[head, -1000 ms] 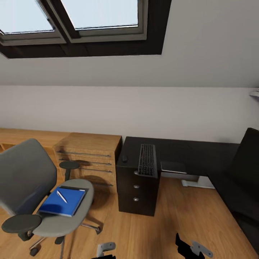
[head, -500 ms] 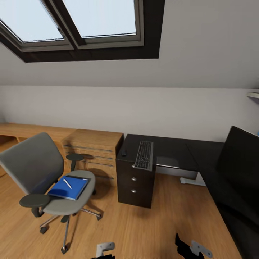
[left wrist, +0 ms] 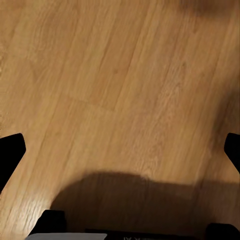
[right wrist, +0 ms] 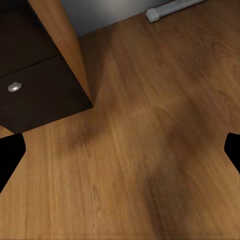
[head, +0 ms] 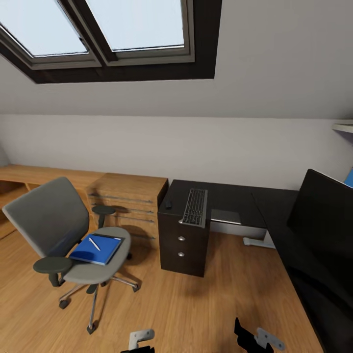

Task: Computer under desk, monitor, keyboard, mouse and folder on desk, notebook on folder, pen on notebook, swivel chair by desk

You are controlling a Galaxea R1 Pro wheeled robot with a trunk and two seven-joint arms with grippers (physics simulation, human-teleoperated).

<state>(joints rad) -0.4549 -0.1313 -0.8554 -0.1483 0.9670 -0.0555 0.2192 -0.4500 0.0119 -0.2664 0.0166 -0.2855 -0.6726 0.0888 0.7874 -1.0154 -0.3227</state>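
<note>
Both grippers spread wide over floor; head view adds folder on swivel chair.

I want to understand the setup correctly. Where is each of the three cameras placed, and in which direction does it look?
Head view: from the robot's head, forward and down at the swivel chair, desk and keyboard; both wrists show at the bottom edge.
Left wrist view: down at the wood floor; dark fingertips at the sides.
Right wrist view: down at floor beside the drawer unit; fingertips at the sides.
Shared: the drawer unit and floor.
</note>
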